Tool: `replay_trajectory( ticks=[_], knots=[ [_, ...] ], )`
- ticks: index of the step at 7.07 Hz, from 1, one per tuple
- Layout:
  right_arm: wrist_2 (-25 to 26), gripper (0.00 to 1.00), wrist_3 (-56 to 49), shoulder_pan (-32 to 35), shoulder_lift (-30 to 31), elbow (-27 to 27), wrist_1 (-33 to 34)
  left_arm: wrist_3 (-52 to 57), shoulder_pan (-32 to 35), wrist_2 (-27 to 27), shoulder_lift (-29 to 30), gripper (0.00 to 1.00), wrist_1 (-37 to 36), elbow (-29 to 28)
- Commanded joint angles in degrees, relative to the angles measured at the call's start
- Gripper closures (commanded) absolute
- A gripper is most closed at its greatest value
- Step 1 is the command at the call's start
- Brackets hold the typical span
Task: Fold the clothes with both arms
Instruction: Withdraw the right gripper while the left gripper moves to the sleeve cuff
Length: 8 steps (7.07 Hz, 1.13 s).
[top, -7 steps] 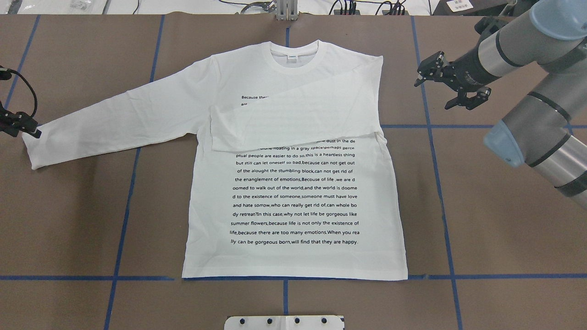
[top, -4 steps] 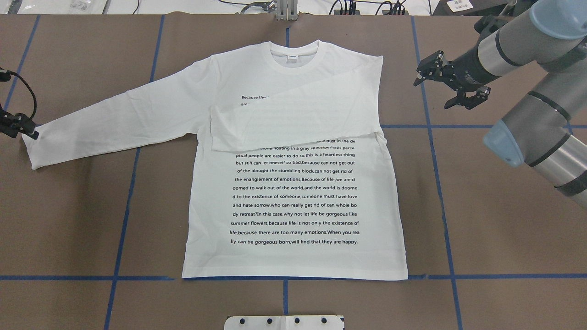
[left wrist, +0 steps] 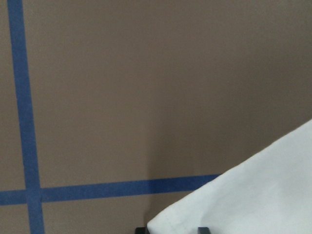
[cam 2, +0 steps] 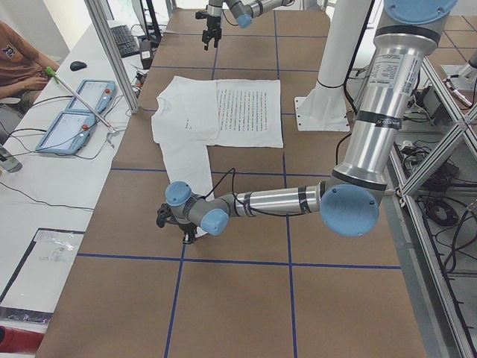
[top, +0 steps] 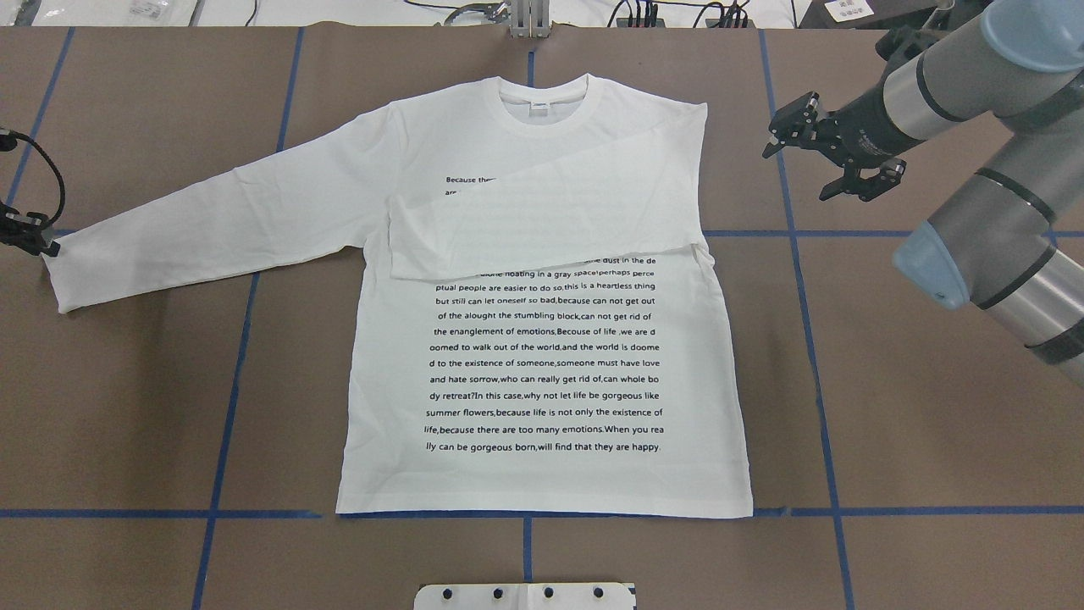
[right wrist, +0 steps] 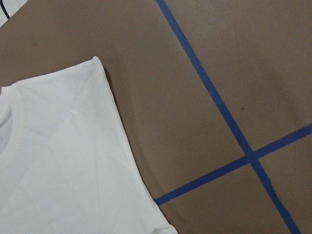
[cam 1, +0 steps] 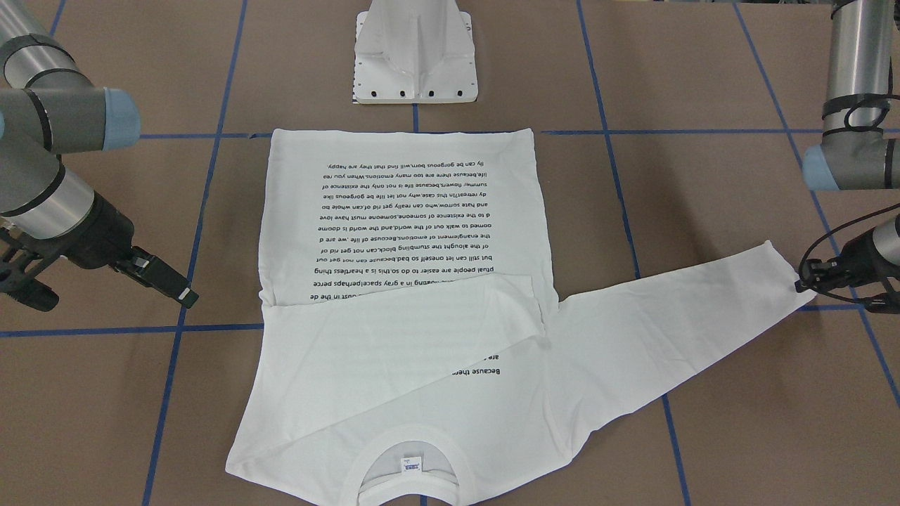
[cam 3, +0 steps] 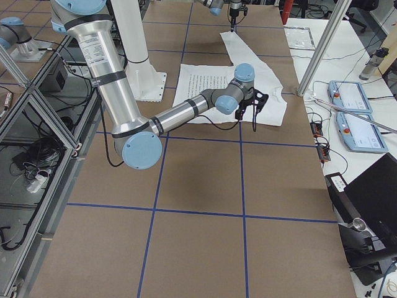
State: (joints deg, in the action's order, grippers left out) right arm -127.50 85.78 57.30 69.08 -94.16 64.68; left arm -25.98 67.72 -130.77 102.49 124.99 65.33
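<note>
The white long-sleeved T-shirt (top: 542,356) lies flat on the brown table, printed text up, collar (top: 546,106) at the far edge. One sleeve (top: 550,224) is folded across the chest. The other sleeve (top: 212,224) stretches out flat to the overhead view's left. My left gripper (top: 34,235) is low at that sleeve's cuff (top: 55,275). In the left wrist view the cuff corner (left wrist: 234,195) lies between the spread fingertips (left wrist: 204,229). My right gripper (top: 796,174) is open and empty, off the shirt beside its folded shoulder (right wrist: 58,156); it also shows in the front view (cam 1: 112,301).
The white pedestal base (top: 525,596) stands just on the near side of the shirt's hem. Blue tape lines (top: 224,424) cross the table. In the left side view, a side bench holds tablets (cam 2: 74,112) and cables, an upright metal post (cam 2: 112,52) stands at the table's edge, and a person (cam 2: 19,60) sits beyond.
My left gripper has slid a little toward the table's left edge, out to the cuff's end. My right gripper has stayed almost still. The shirt lies as before.
</note>
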Motion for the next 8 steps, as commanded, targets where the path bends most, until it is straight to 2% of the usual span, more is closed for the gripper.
replay_trajectory(
  ticks=[1, 2, 5, 6, 7, 8],
  knots=[
    [-0.03, 0.01, 0.00, 0.00, 0.09, -0.06, 0.01, -0.13, 0.04, 0.86, -0.01, 0.77, 1.13, -0.38],
    [-0.03, 0.01, 0.00, 0.00, 0.09, -0.06, 0.01, 0.05, -0.05, 0.86, 0.17, 1.00, 1.22, -0.12],
    [-0.12, 0.01, 0.00, 0.09, 0.09, -0.06, 0.09, -0.13, 0.04, 0.95, 1.04, 1.00, 0.95, 0.41],
    [-0.20, 0.01, 0.00, 0.26, 0.09, -0.06, 0.09, 0.05, 0.04, 0.95, 0.96, 0.72, 0.95, 0.32],
    [-0.47, 0.01, 0.00, 0.53, 0.09, -0.06, 0.09, 0.66, -0.05, 0.86, 1.13, 0.51, 1.04, 0.15],
    [-0.47, 0.01, 0.00, 0.53, 0.09, -0.06, 0.09, 0.75, -0.05, 0.69, 1.14, 0.46, 1.04, 0.15]
  ],
)
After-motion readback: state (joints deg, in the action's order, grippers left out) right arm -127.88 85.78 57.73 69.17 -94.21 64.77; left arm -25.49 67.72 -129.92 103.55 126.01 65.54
